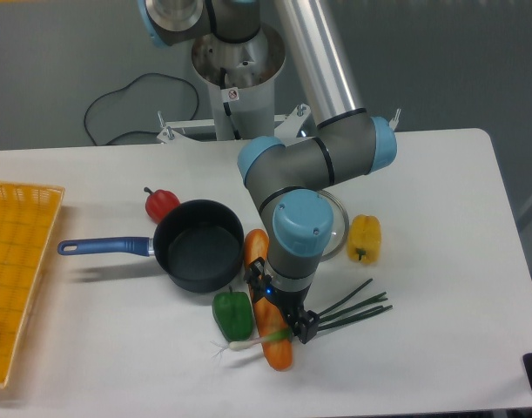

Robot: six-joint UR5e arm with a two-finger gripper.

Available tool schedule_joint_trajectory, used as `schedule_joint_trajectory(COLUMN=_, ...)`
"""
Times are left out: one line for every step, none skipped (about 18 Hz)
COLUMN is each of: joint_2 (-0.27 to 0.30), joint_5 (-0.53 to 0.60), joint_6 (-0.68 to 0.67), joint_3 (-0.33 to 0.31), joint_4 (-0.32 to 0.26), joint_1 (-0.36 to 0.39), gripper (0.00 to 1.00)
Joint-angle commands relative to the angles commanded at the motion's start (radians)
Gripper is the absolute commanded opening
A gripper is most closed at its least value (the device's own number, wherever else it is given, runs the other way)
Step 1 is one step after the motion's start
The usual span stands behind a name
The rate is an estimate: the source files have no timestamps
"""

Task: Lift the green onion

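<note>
Overhead, gripper above green onion (white table, grey wall).

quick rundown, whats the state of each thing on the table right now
tool: above the green onion, grip unclear
green onion: flat, lying across the orange baguette
orange baguette: flat on the table
pot: upright, empty
glass lid: off the pot, flat
yellow basket: at the left edge

The arm bends steeply down, its claw above the table, finger spacing unclear.
</note>
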Motion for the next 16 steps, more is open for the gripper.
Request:
schedule_joint_trajectory(joint_2=-0.003, joint_5=0.000, joint_6=-0.002, joint_3=0.003, joint_4=0.003, joint_1=0.000, gripper=1.00)
schedule_joint_trajectory(joint_2=-0.008, joint_5=0.000, joint_6=-0.003, joint_3=0.008, joint_4=0.003, joint_1=0.000, gripper=1.00)
schedule_joint_trajectory(joint_2=-0.008, joint_5=0.000, joint_6=-0.003, joint_3=0.012, joint_4=0.003, joint_1=0.000, gripper=1.00)
schedule_joint_trajectory(joint_2=-0.012, joint_5=0.000, joint_6=-0.003, joint_3=0.017, joint_4=0.003, joint_1=0.000, gripper=1.00)
schedule_joint_trajectory(joint_2=-0.017, joint_5=0.000, joint_6=-0.003, joint_3=0.020, joint_4=0.003, joint_1=-0.002, gripper=1.00)
schedule_joint_trajectory(joint_2=-0.024, joint_5=0.000, joint_6=-0.003, joint_3=0.023, joint_4=0.003, joint_1=0.000, gripper=1.00)
schedule_joint_trajectory(joint_2=-0.028, joint_5=0.000, joint_6=-0.003, joint_3=0.025, joint_4=0.003, joint_1=-0.002, gripper=1.00)
schedule_joint_trajectory(joint_2=-0.028, joint_5=0.000, joint_6=-0.003, joint_3=0.026, joint_4=0.003, joint_1=-0.003, gripper=1.00)
schedule_joint_trajectory(joint_2=-0.028, joint_5=-0.002, joint_6=0.000, joint_3=0.026, joint_4=0.003, joint_1=-0.003, gripper=1.00)
schedule_joint_trajectory(joint_2=-0.029, joint_5=-0.002, joint_6=0.005, joint_3=0.026, joint_4=0.005, joint_1=-0.005, gripper=1.00)
schedule_joint_trajectory(joint_2=-0.034, joint_5=-0.006, joint_6=0.005, joint_3=0.026, joint_4=0.008, joint_1=-0.006, gripper=1.00)
schedule_joint_trajectory(joint_2=-0.037, joint_5=-0.009, joint_6=0.005, joint_3=0.026, joint_4=0.009, joint_1=-0.006, gripper=1.00)
schedule_joint_trajectory(joint_2=-0.037, joint_5=-0.009, joint_6=0.005, joint_3=0.026, joint_4=0.009, joint_1=-0.006, gripper=1.00)
schedule_joint_trajectory(joint_2=-0.040, joint_5=-0.009, joint_6=0.005, joint_3=0.025, joint_4=0.009, joint_1=-0.008, gripper=1.00)
schedule_joint_trajectory(joint_2=-0.044, joint_5=-0.009, joint_6=0.005, joint_3=0.026, joint_4=0.009, joint_1=-0.008, gripper=1.00)
schedule_joint_trajectory(joint_2=-0.048, joint_5=-0.009, joint_6=0.005, joint_3=0.026, joint_4=0.009, joint_1=-0.008, gripper=1.00)
